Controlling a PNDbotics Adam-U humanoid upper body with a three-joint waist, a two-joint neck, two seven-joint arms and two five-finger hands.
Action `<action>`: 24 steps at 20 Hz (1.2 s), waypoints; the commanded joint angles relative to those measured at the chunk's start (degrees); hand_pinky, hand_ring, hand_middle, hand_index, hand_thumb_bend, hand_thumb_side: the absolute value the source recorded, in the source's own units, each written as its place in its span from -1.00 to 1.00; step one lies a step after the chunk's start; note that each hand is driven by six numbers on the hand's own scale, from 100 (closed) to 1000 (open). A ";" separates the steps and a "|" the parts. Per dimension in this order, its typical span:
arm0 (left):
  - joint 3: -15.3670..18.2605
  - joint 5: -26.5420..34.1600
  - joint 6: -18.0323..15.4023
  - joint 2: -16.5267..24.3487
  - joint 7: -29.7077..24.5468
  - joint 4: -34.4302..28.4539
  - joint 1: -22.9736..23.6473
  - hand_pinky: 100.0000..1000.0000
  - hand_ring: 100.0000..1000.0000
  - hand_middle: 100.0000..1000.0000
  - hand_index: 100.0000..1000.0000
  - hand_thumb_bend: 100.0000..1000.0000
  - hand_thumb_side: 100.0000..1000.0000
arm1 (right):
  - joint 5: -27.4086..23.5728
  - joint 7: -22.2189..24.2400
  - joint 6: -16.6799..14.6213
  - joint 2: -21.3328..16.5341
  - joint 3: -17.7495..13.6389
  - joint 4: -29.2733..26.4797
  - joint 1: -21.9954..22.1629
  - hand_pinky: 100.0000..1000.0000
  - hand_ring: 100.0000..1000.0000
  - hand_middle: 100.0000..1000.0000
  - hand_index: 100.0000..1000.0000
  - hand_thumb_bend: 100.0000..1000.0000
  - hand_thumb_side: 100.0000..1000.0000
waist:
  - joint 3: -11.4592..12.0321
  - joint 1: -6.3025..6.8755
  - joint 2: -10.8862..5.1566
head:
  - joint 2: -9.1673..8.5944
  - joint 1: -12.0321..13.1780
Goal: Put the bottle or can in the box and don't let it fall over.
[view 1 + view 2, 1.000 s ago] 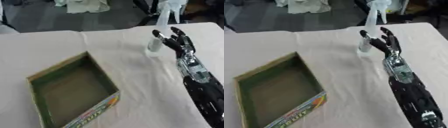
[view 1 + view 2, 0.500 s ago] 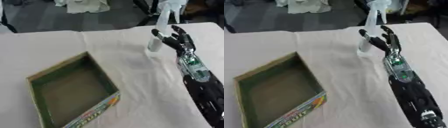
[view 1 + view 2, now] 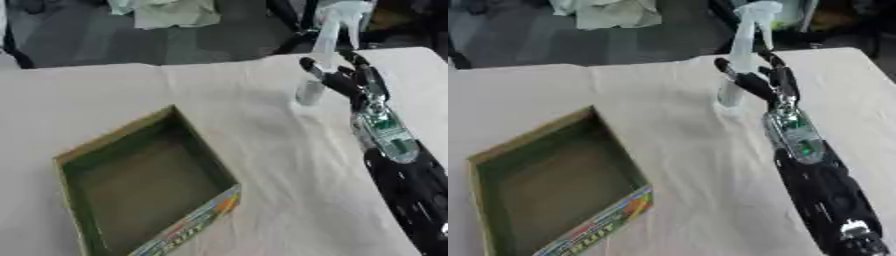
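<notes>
A tall, slim, translucent white plastic spray bottle (image 3: 737, 65) stands upright on the cream cloth-covered counter (image 3: 262, 165), far back at about 1 o'clock, close to the counter's rear edge. The right robot hand (image 3: 765, 80) reaches in from 5 o'clock on its black and silver arm and sits against the bottle's right side. Its fingers (image 3: 317, 70) are open beside the bottle's lower body, one dark finger crossing in front of it; whether they actually press on the plastic I cannot tell. The bottle's trigger head rises above the hand, in front of the dark floor beyond the counter.

An open, shallow cardboard box with green inner walls and a colourful printed side (image 3: 140, 185) lies at about 8 o'clock, well apart from the bottle, turned corner-on with nothing visible inside. Bare cloth lies between the bottle and the box's nearest corner. The left robot hand is out of sight.
</notes>
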 commanded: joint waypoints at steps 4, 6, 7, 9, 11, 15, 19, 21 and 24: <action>0.28 0.03 -0.04 1.04 -0.24 -0.64 -0.53 0.53 0.51 0.41 0.51 0.12 0.48 | -0.51 -0.20 0.25 -0.20 0.02 -0.91 -1.66 0.34 0.90 1.00 0.78 0.49 -0.60 | 0.10 0.04 -0.62 | -0.78 -0.20; 0.28 0.03 -0.03 1.04 -0.24 -0.63 -0.53 0.53 0.51 0.41 0.51 0.12 0.48 | -0.57 -0.39 0.24 -0.12 -0.01 -0.77 -1.79 0.34 0.90 1.00 0.78 0.49 -0.61 | 0.11 0.05 -0.59 | -0.79 -0.21; 0.30 0.04 -0.03 1.05 -0.23 -0.63 -0.52 0.53 0.51 0.41 0.51 0.12 0.48 | -0.58 -0.49 0.20 -0.10 -0.01 -0.72 -1.87 0.34 0.90 1.00 0.78 0.49 -0.61 | 0.12 0.05 -0.56 | -0.84 -0.22; 0.30 0.07 -0.04 1.04 -0.23 -0.62 -0.52 0.53 0.51 0.41 0.51 0.12 0.48 | -0.58 -0.64 0.11 -0.03 0.03 -0.62 -2.04 0.34 0.90 1.00 0.78 0.49 -0.61 | 0.13 0.06 -0.53 | -0.85 -0.25; 0.27 0.09 -0.03 1.02 -0.27 -0.62 -0.54 0.53 0.51 0.41 0.51 0.12 0.48 | -0.61 -0.63 0.04 0.06 0.11 -0.55 -2.22 0.34 0.91 1.00 0.78 0.49 -0.61 | 0.12 0.07 -0.50 | -0.91 -0.26; 0.30 0.06 -0.04 1.03 -0.26 -0.61 -0.52 0.53 0.51 0.41 0.51 0.11 0.48 | -0.41 -0.43 0.04 0.04 0.19 -0.83 -2.21 0.35 0.91 1.00 0.78 0.50 -0.61 | 0.09 0.06 -0.47 | -0.84 -0.25; 0.27 0.07 -0.03 1.00 -0.27 -0.61 -0.50 0.53 0.51 0.41 0.51 0.11 0.48 | 0.24 -0.65 0.39 -0.08 0.21 -0.93 -2.20 0.35 0.91 1.00 0.78 0.50 -0.64 | 0.06 0.06 -0.48 | -0.77 -0.22; 0.27 0.07 -0.04 1.00 -0.28 -0.61 -0.49 0.53 0.51 0.41 0.51 0.11 0.48 | 0.70 -0.89 0.59 -0.08 0.22 -0.86 -2.35 0.35 0.91 1.00 0.78 0.50 -0.64 | 0.06 0.08 -0.50 | -0.77 -0.27; 0.27 0.07 -0.05 1.00 -0.28 -0.61 -0.46 0.53 0.51 0.41 0.51 0.11 0.48 | 1.26 -1.24 0.85 0.00 0.22 -0.78 -2.51 0.34 0.91 0.98 0.77 0.49 -0.67 | 0.09 0.10 -0.51 | -0.83 -0.30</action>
